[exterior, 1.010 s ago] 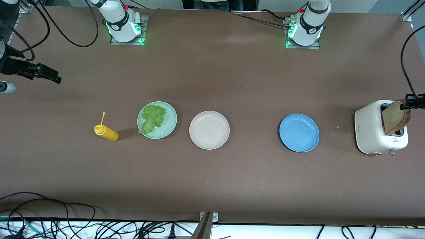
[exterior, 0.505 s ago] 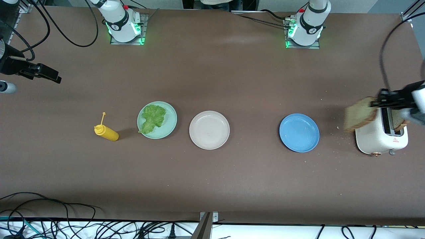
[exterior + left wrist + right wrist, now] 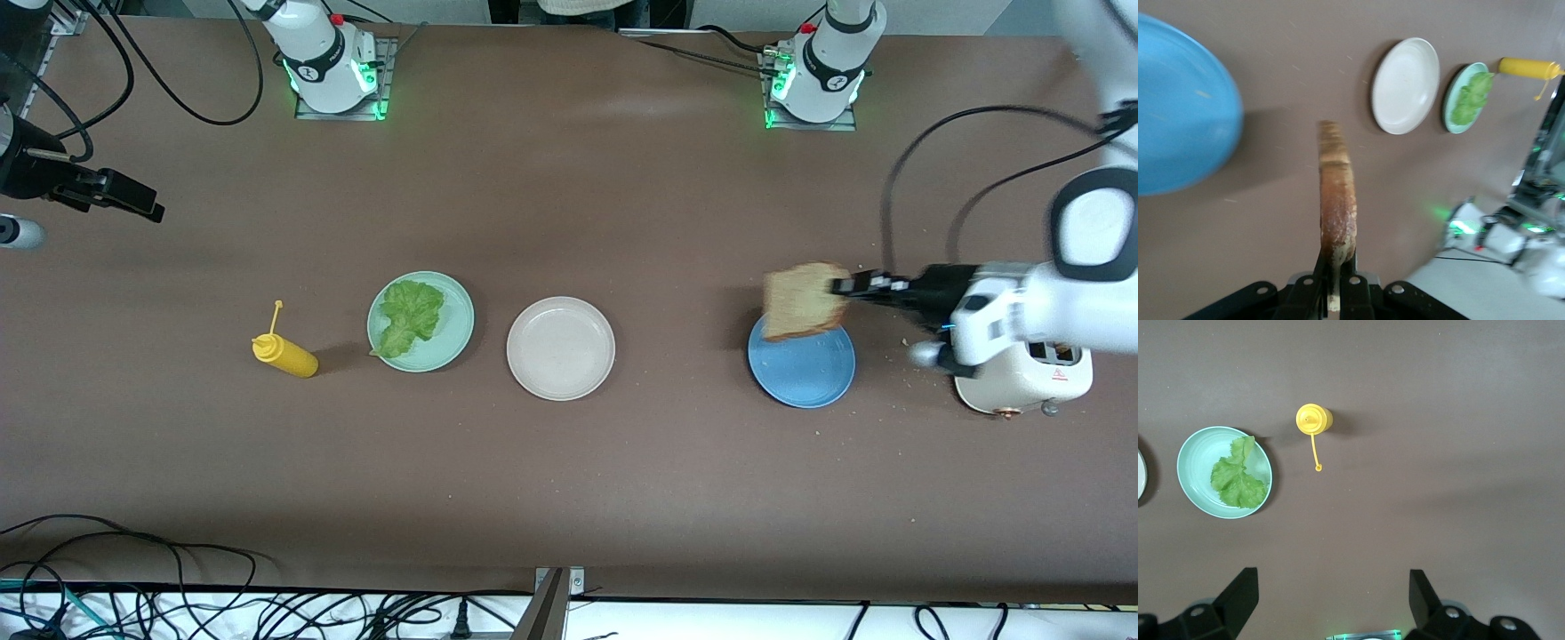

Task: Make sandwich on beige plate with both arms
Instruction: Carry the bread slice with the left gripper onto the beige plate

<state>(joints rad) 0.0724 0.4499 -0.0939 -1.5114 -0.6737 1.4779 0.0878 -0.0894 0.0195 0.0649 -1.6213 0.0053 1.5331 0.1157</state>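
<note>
While right gripper (image 3: 1331, 600) waits spread, left gripper (image 3: 840, 286) clamps bread slice (image 3: 803, 300) over blue plate (image 3: 805, 373)

Even overhead light (motion-blurred left arm (image 3: 1022, 307))

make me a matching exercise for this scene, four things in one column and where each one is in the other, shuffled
Things:
1. bread slice
2. lettuce leaf
3. beige plate
4. mustard bottle

Places:
A. between the mint-green plate and the blue plate
B. nearest the right arm's end of the table
C. in the shut left gripper
D. on the mint-green plate

Pairs: 1-C, 2-D, 3-A, 4-B
</note>
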